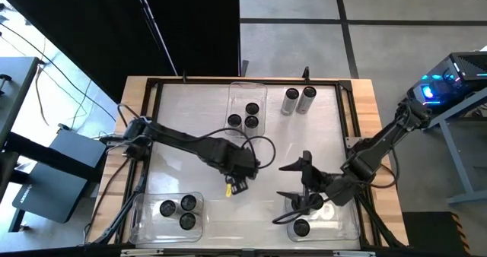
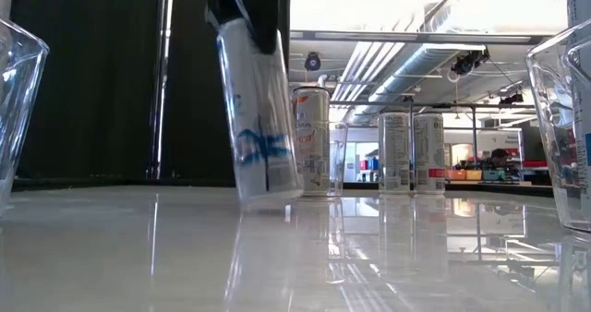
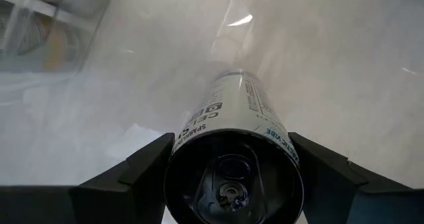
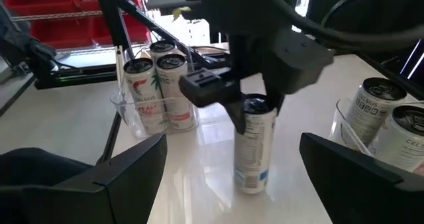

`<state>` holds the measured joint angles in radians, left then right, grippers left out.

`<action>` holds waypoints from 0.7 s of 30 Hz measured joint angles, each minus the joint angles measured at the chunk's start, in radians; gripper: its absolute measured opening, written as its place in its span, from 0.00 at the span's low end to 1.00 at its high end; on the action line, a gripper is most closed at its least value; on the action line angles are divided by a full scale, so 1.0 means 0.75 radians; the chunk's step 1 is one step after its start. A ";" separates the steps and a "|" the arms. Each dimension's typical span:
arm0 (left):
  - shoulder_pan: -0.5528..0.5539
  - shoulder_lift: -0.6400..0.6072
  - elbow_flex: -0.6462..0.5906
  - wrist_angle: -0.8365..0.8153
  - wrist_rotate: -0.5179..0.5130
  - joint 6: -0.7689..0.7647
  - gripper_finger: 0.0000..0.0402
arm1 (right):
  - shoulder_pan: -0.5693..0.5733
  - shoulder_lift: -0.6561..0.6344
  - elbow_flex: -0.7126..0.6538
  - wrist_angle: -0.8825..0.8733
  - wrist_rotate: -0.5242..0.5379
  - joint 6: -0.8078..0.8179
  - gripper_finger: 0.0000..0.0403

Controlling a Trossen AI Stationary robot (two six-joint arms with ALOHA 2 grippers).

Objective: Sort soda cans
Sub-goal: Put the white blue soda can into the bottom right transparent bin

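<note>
Holding: my left gripper [image 1: 237,182] is clamped on one soda can [image 4: 254,151], a finger on each side of it near the top, at the middle of the high view.
Can attitude: tilted (the low view shows it leaning, its base touching or just off the table [image 1: 190,112]; I cannot tell which).
Long axis: close to vertical, running away from the wrist toward the tabletop.
Right gripper [image 1: 303,182]: fingers spread wide with nothing between them, right of centre in the high view, just above the lower-right bin [image 1: 346,228], which holds at least two cans.
Bins in play: lower-left bin [image 1: 141,215] with three cans; upper-centre bin [image 1: 237,93] with three more.
Loose cans: two cans [image 1: 298,100] standing side by side, upper centre-right, outside any bin.
Deciding relation: from the held can, the lower-left bin lies down and left, the upper-centre bin straight up-frame; I judge both within the left arm's reach, and which one depends on the label.
</note>
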<state>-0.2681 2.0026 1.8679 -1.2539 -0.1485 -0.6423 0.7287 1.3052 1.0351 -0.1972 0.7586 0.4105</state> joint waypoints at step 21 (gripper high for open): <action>0.034 0.011 0.002 0.139 -0.006 0.101 0.75 | 0.035 0.043 0.000 0.002 0.025 -0.015 0.85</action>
<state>-0.2423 2.0110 1.8690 -1.1500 -0.1532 -0.5662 0.7552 1.3375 1.0351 -0.1955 0.7777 0.3994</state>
